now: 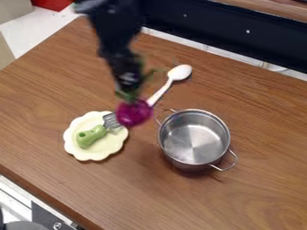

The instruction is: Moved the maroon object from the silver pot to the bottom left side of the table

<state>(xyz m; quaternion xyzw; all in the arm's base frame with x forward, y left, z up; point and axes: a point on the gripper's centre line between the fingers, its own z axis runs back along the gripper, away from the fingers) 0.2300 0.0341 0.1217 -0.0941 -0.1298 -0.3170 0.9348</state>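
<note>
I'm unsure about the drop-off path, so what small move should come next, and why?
Probably shift the hand toward the table's bottom left before lowering. The maroon object hangs from it, outside the silver pot, and appears close to the plate's right edge, so lowering here might bump the plate.

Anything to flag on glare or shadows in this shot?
Camera view: pale streaks of reflected light on the floor of the round silver metal pot, and a soft shadow along its lower side on the brown wood-grain table; a fainter shadow edges the scalloped pale-yellow plate; the black robot arm is so dark that its surface is hard to read.
</note>
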